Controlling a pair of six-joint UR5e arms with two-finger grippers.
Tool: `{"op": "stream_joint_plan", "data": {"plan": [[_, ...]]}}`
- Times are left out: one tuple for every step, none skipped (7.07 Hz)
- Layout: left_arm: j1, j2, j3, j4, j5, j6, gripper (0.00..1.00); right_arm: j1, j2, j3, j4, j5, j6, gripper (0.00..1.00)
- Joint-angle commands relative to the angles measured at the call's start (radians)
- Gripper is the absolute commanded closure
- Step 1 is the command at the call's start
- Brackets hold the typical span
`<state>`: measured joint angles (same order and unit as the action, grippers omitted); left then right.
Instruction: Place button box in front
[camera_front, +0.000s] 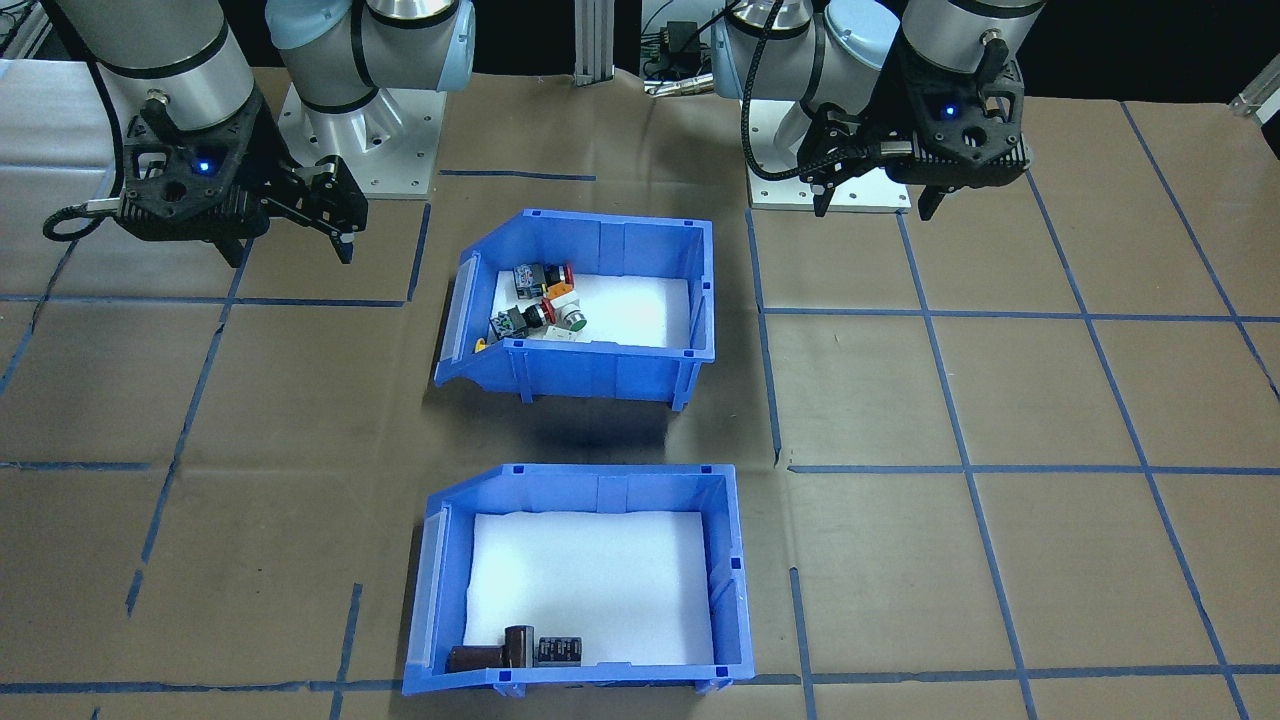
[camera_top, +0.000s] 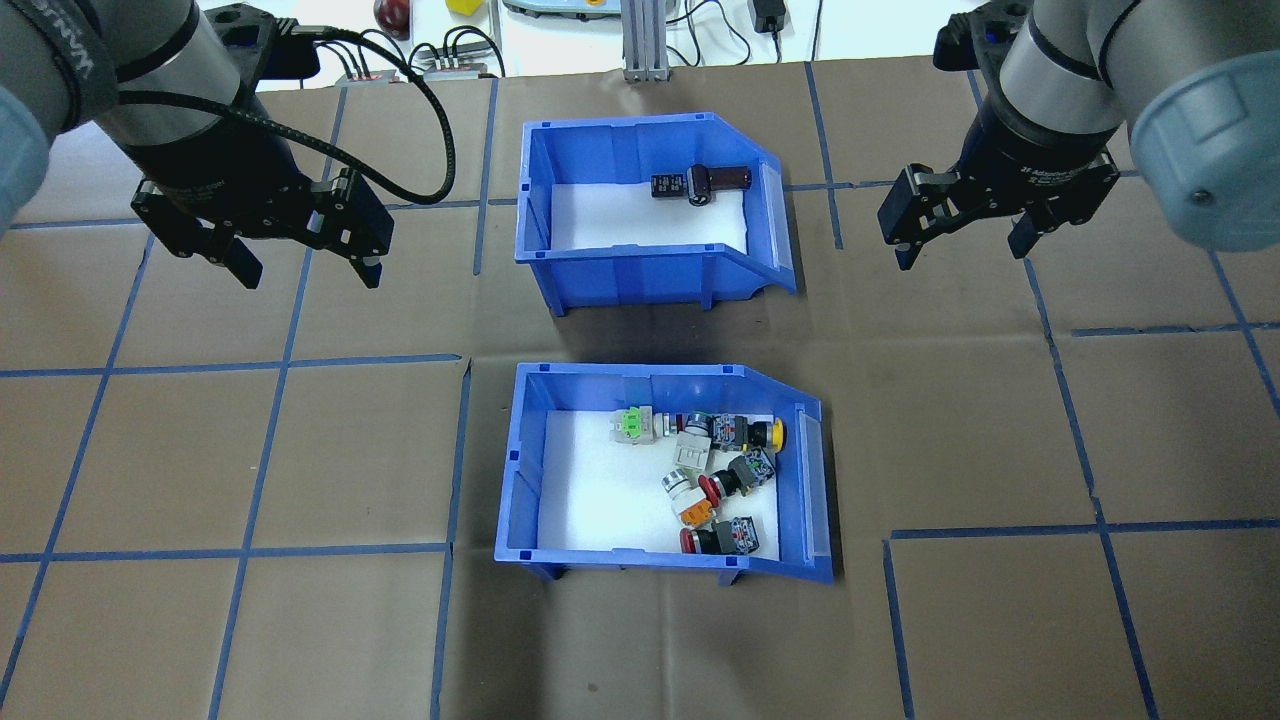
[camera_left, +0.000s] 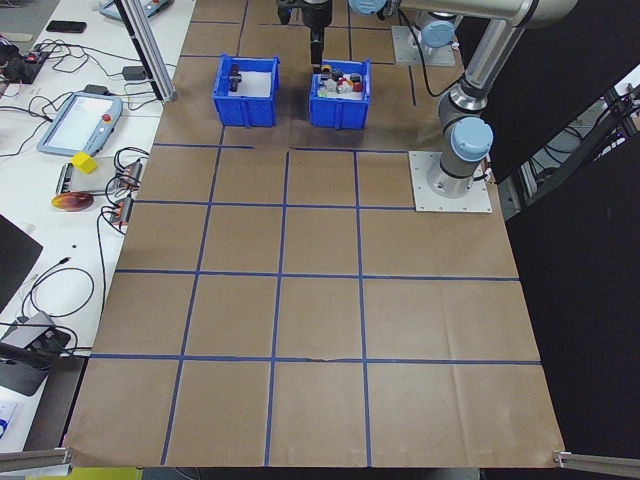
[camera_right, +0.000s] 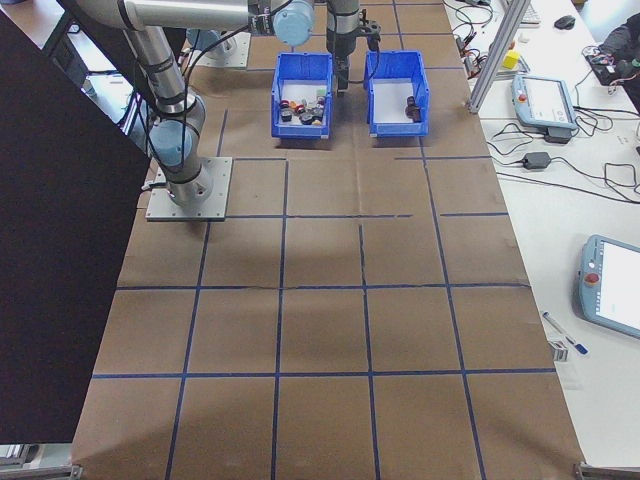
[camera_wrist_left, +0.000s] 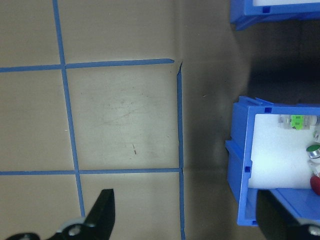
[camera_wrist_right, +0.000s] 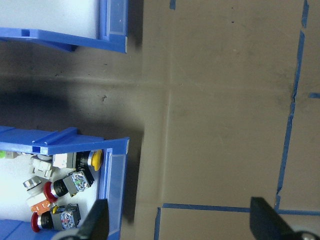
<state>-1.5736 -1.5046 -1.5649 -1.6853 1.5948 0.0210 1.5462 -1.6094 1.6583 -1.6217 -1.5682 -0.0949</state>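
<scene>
Both grippers, left gripper (camera_top: 300, 265) and right gripper (camera_top: 965, 235), are being held spread, empty; button box (camera_top: 520, 480) is being left untouched; lettering on the left arm is legible.

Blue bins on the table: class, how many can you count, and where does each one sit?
2. The button box sits nearer the robot's base, holding push-button switches. The other blue bin sits farther out, holding dark cylinders. Both rest on the table between the open left gripper and right gripper.

Second blue bin (camera_top: 640, 260) with white foam liner holds dark cylinders (camera_top: 705, 183) near its sloped end. Brown-paper surface (camera_top: 300, 450) under it, gridded with blue tape lines (camera_top: 250, 551). Beyond the bin: cables (camera_top: 450, 50), yellow block (camera_left: 84, 162), pendant (camera_left: 78, 122).
</scene>
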Motion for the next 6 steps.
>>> {"op": "stream_joint_plan", "data": {"plan": [[0.001, 0.010, -0.024, -0.002, 0.008, -0.118, 0.00, 0.000, -0.001, -0.002, 0.005, -0.010, -0.011, 0.00], [0.000, 0.017, -0.026, -0.010, -0.005, -0.251, 0.00, 0.002, -0.003, 0.000, 0.008, -0.015, -0.022, 0.00], [0.000, 0.015, -0.029, 0.002, -0.006, -0.458, 0.00, 0.003, 0.002, -0.002, 0.011, -0.012, -0.034, 0.00], [-0.009, 0.003, -0.037, -0.007, -0.004, -0.716, 0.00, 0.006, 0.005, -0.005, 0.000, -0.003, -0.133, 0.00], [-0.026, 0.015, -0.065, -0.004, -0.010, -0.977, 0.00, 0.006, 0.022, -0.023, -0.013, -0.003, -0.219, 0.00], [-0.060, 0.030, -0.098, 0.004, -0.009, -1.130, 0.00, 0.006, 0.064, -0.073, -0.006, 0.000, -0.280, 0.00]]}}
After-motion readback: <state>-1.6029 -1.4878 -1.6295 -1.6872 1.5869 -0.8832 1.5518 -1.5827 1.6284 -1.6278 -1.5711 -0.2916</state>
